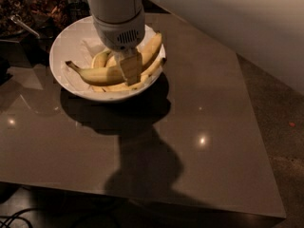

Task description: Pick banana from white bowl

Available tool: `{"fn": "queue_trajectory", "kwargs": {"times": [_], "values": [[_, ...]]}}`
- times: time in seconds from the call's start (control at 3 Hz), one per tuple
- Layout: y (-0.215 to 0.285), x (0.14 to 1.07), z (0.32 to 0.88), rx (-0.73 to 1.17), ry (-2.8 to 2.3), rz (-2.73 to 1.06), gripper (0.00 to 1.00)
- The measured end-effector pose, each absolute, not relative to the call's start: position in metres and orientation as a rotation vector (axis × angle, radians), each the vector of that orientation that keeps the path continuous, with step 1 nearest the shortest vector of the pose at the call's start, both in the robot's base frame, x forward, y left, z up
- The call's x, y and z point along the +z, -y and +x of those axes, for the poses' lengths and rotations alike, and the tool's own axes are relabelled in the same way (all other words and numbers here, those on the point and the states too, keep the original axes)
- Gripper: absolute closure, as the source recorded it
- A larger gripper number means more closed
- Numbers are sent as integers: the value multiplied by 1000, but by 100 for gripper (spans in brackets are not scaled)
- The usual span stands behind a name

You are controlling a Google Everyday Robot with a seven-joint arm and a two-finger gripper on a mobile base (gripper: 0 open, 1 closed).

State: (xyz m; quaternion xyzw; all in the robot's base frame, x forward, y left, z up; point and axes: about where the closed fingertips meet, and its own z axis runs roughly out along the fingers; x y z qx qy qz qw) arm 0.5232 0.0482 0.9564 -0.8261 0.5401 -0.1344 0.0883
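Note:
The white bowl (71,42) stands at the table's back left and holds several bananas. The banana (97,74), long and yellow with a dark stem tip pointing left, lies across the front of the pile. My gripper (129,66) reaches down from above into the bowl's middle. One pale finger (131,65) presses on the banana's middle, and the other finger is hidden behind it. The gripper is shut on the banana. The banana's other end rises at the bowl's right side, with another banana below it.
The glossy brown table (199,127) extends forward and right of the bowl, with its edge at the front and right. Dark containers of snacks (28,6) and a metal utensil (23,25) stand at the back left. My white arm fills the top right.

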Motion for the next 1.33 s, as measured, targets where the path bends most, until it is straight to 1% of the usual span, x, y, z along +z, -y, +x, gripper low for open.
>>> {"fn": "queue_trajectory", "kwargs": {"times": [0.33,1.0,1.33], "values": [[-48,955,503,-348,-1627,-2469,100],[-50,973,439,-230,-1596,-2421,100],[-52,975,436,-225,-1587,-2416,100]]}}
